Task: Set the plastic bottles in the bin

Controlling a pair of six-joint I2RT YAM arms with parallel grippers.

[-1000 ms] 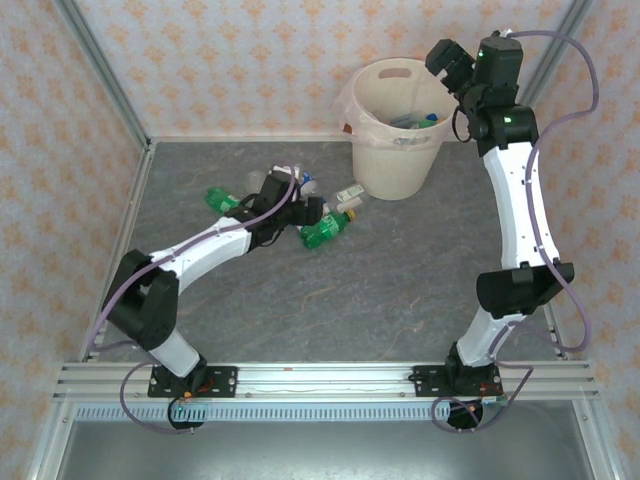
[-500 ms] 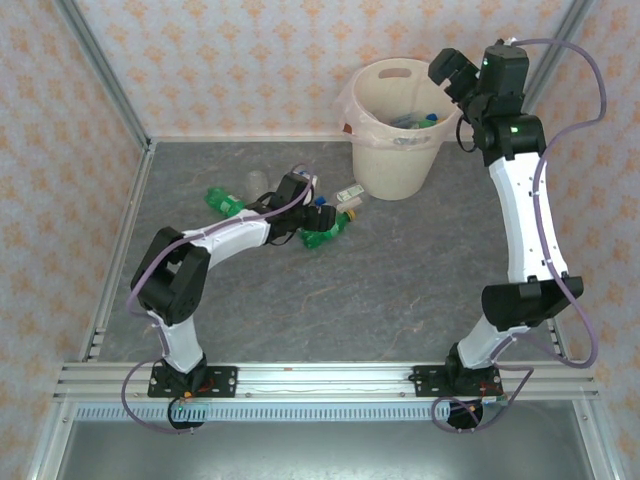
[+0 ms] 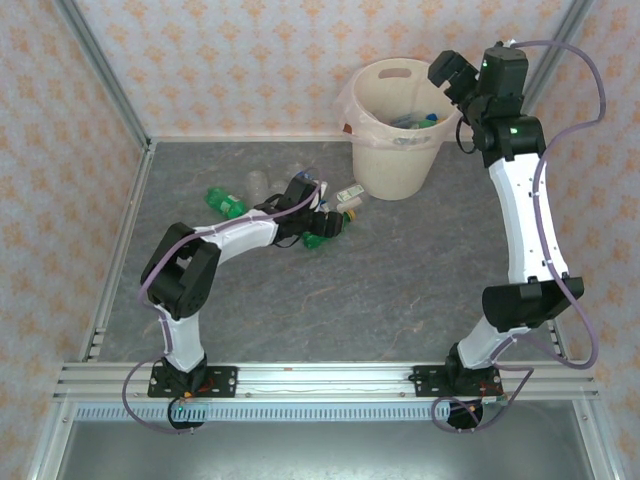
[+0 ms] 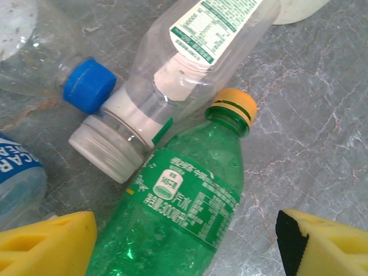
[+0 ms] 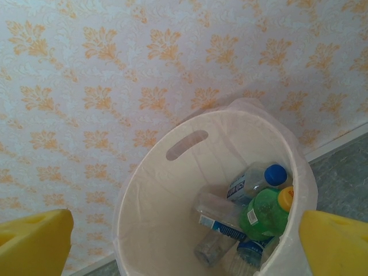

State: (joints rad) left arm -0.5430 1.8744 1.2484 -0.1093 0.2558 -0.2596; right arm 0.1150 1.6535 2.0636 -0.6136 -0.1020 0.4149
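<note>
Left fingers [image 4: 49, 244]: spread, empty, flanking the green bottle [image 4: 184, 218] at lower centre.
Right fingers [image 5: 34, 241]: wide apart, empty, above the bin [image 5: 172, 190].
Risk: the round green body could squirt out sideways on closing, nudging the clear bottle [image 4: 190, 69] beside its neck.

Table's [image 3: 350, 290] a grey marble-look slab, with the big cream bin [image 3: 393, 178] standing at the far side, right of centre. Just left of it a loose huddle of plastic bottles [image 3: 348, 193] lies flat on the slab. There, a yellow-capped green bottle [image 4: 184, 213] touches a clear white-capped bottle [image 4: 190, 63], and a lone green bottle [image 3: 226, 203] lies further left.
</note>
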